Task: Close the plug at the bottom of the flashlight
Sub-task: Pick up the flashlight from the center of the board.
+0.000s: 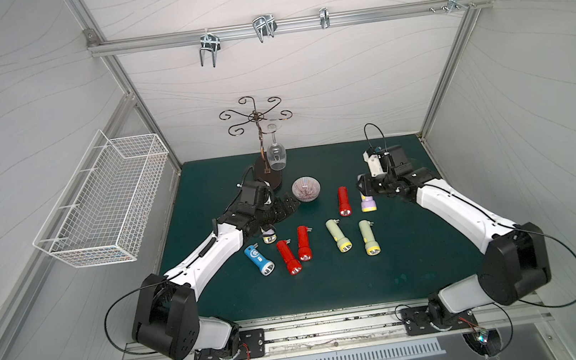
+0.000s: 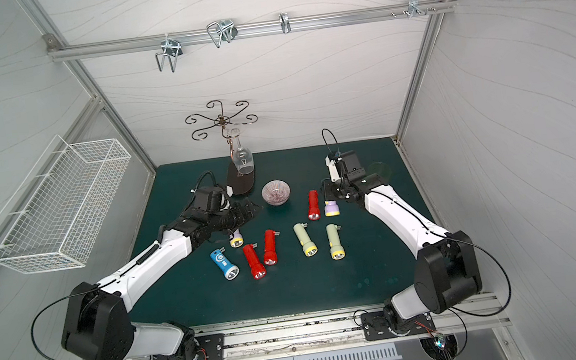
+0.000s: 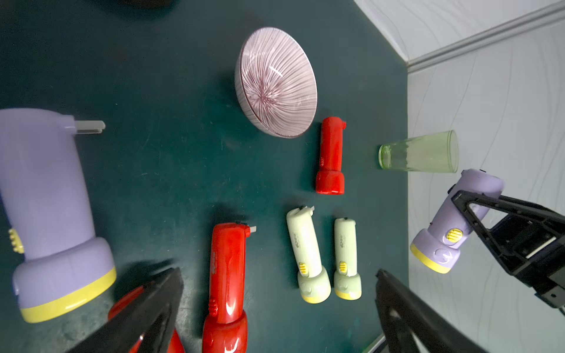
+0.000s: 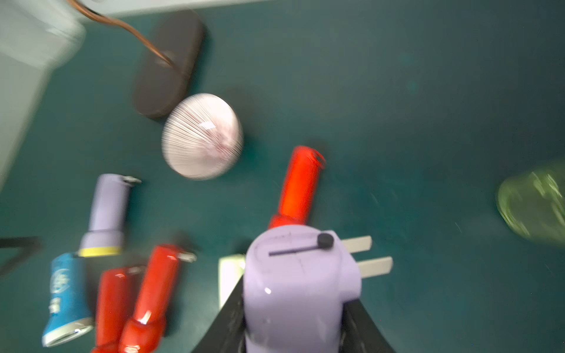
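Right wrist view: right gripper (image 4: 296, 295) clamps lilac flashlight (image 4: 290, 269) by its glossy, rigid, likely light barrel, plug prongs (image 4: 367, 256) clear of the jaws; left gripper (image 3: 278, 275) gapes empty.

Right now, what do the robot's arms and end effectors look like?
Left arm and right arm: white shells, bulky black joint housings, thin black looping cables. Left end effector and right end effector: black, with triangular open-frame fingers.

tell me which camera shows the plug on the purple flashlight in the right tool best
Right wrist view: the plug of the held purple flashlight sits close, both prongs sticking out, though blurred. The left wrist view shows that flashlight side-on, prongs unseen. In both top views the right tool hides the plug.
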Controlling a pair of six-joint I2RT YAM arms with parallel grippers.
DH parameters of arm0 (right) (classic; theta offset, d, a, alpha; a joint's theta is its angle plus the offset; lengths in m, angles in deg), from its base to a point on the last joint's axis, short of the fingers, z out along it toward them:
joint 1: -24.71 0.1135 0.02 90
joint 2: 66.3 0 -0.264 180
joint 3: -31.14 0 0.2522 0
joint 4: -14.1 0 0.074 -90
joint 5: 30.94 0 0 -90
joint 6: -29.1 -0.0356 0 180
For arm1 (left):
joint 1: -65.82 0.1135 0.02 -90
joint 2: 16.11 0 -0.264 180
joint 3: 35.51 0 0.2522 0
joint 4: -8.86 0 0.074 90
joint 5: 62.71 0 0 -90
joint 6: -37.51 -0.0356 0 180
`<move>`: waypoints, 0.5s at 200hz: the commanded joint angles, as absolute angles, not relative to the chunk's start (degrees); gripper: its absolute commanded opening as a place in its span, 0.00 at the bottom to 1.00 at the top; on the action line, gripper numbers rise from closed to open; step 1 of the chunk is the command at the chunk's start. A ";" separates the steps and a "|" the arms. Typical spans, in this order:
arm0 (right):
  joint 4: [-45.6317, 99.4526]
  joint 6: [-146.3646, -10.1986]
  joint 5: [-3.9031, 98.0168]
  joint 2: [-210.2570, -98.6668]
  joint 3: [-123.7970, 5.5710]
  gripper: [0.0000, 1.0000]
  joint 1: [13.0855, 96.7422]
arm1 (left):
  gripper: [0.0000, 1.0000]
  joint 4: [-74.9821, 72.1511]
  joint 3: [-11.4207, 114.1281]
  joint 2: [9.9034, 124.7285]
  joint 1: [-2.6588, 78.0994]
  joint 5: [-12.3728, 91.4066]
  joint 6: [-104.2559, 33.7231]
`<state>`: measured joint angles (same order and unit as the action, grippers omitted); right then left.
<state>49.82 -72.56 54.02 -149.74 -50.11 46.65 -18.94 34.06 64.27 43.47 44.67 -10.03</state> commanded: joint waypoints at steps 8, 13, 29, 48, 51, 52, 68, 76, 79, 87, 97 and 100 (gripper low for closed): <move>27.00 -61.53 44.33 -152.02 -48.26 0.00 48.75 | 0.99 -18.27 38.79 64.57 44.73 45.72 -8.78; 23.20 -59.58 44.21 -152.29 -47.44 0.00 49.21 | 1.00 -18.88 39.56 64.62 44.73 45.75 -8.80; 12.71 -52.48 42.64 -153.87 -45.29 0.00 50.31 | 0.99 -20.08 41.96 64.50 44.73 46.13 -8.62; 0.68 -45.36 38.64 -156.46 -42.81 0.00 50.90 | 0.99 -19.76 43.52 64.06 44.73 46.74 -6.12; -1.56 -44.42 37.85 -156.89 -42.24 0.00 50.95 | 0.99 -19.36 43.61 63.92 44.73 46.91 -5.49; -2.19 -44.09 37.60 -157.08 -42.10 0.00 50.97 | 0.99 -19.25 43.63 63.90 44.73 46.94 -5.26; -14.87 -39.78 34.60 -159.94 -38.92 0.00 51.17 | 1.00 -16.40 43.86 63.35 44.73 48.40 -0.97; -21.73 -38.32 33.12 -161.66 -37.25 0.00 51.26 | 0.99 -15.27 43.97 63.18 44.73 48.85 1.68; -24.49 -37.67 32.63 -162.32 -36.55 0.00 51.26 | 0.99 -14.88 44.03 63.10 44.71 48.98 2.60; -31.92 -36.28 31.21 -164.09 -34.67 0.00 51.39 | 0.98 -13.92 44.25 63.08 44.73 49.41 5.23; -41.14 -35.35 30.05 -166.56 -32.69 0.00 51.43 | 0.97 -12.94 44.49 63.07 44.64 49.84 8.77; -43.81 -35.18 29.84 -167.24 -32.12 0.00 51.42 | 0.96 -12.63 44.44 63.00 44.64 49.96 9.95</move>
<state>-13.57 -42.53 36.01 -162.61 -35.94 51.02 -17.87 41.58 64.20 44.87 47.71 0.16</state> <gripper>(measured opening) 0.400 0.972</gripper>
